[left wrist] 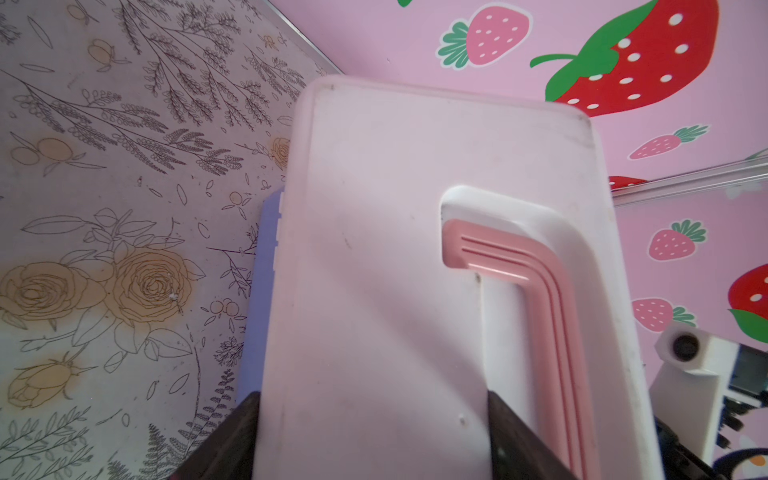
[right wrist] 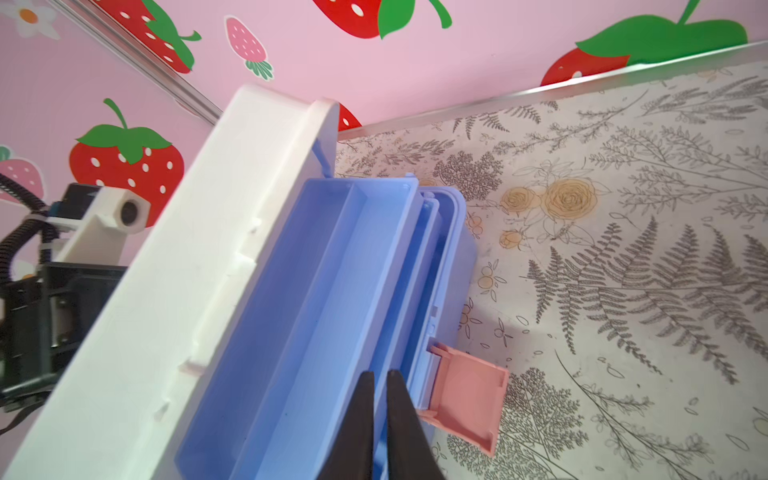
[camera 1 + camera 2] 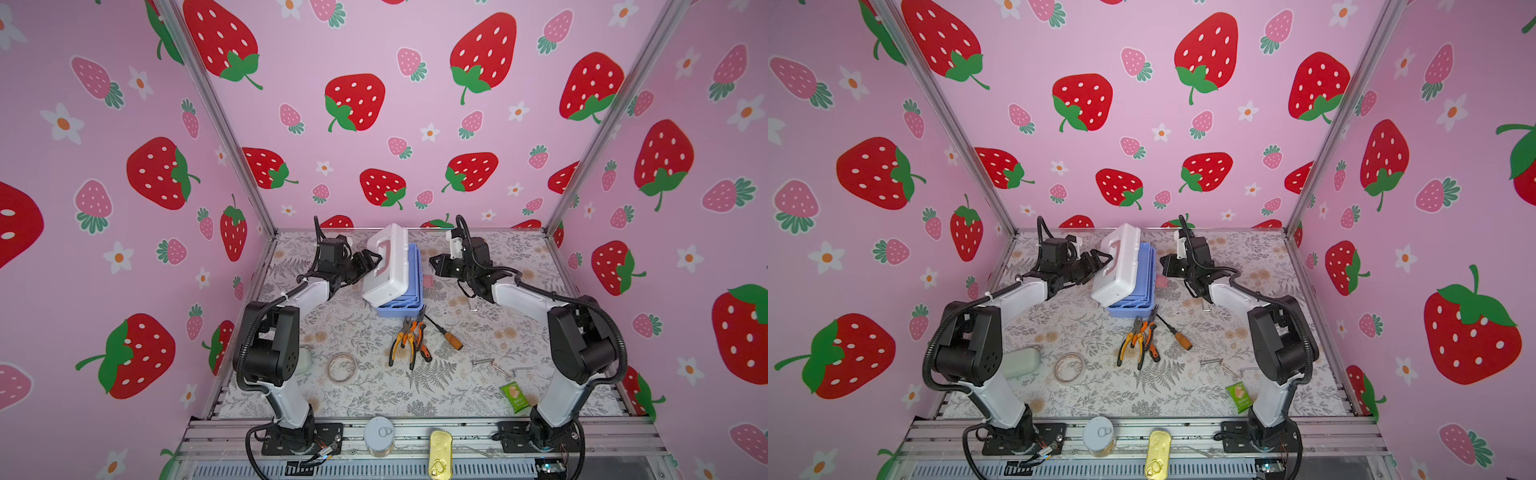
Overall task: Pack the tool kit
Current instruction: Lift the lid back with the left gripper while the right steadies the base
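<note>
In both top views the small rectangular plastic tool case stands open at the back middle of the floral-papered table. Its long axis runs front to back. Its smooth white lid is tipped up toward the left arm, above the light blue base. The left fingers meet the lid; the right fingers sit just beside the base. Orange-handled pliers, a brown-handled screwdriver and bent metal hex keys lie loose in front of the case. The right arm looks the freer to fetch them.

In the left wrist view, the dark fingers straddle the lid from its edge to the ribbed pink handle, grasping it wide.

In the right wrist view, the fingers are clenched almost together over the empty blue compartment tray. I cannot tell whether they pinch its thin wall. The pink latch hangs open.
</note>
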